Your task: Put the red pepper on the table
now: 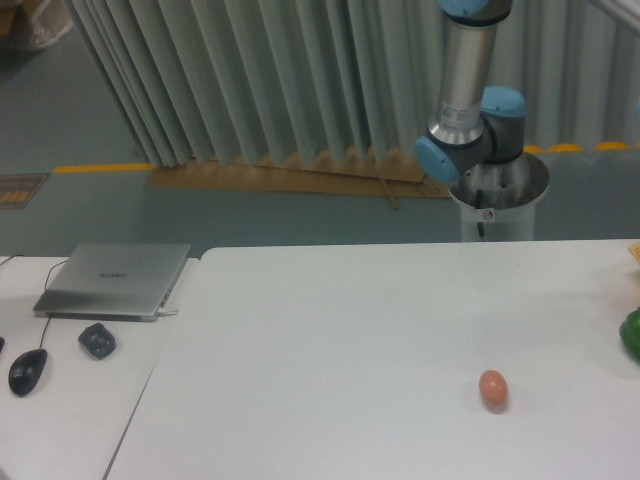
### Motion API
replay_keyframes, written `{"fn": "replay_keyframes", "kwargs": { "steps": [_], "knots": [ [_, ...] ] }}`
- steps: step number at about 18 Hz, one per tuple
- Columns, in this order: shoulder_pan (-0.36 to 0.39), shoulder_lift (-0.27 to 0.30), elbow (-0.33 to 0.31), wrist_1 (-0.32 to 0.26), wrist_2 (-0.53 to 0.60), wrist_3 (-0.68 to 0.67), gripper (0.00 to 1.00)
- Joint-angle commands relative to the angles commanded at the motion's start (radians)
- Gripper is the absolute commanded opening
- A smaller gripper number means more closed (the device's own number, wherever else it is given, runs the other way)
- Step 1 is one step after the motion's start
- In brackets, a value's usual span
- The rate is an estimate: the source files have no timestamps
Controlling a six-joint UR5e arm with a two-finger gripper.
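White table (330, 340) is filling the lower frame, an orange-brown egg (492, 388) lying lower right and a green vegetable (631, 335) showing at the right edge. The red pepper and claw are sitting out of view, so nothing is showing their state; lowering gently onto bare tabletop seems wise.

UR5e arm (465, 95): brushed silver-grey aluminium tube links, light-blue plastic caps on the joints, one at the very top edge and two round ones at the lower joints. Base (497, 200) is a wider silver cylindrical pedestal behind the table, small red-and-white round sticker on its front, thin dark cable hanging just below it.
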Motion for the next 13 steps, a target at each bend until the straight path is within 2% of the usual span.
{"fn": "replay_keyframes", "kwargs": {
  "steps": [3, 13],
  "knots": [
    [0.014, -0.008, -0.008, 0.002, -0.04, -0.052, 1.0],
    [0.014, -0.04, 0.0, 0.003, -0.034, -0.058, 1.0]
  ]
}}
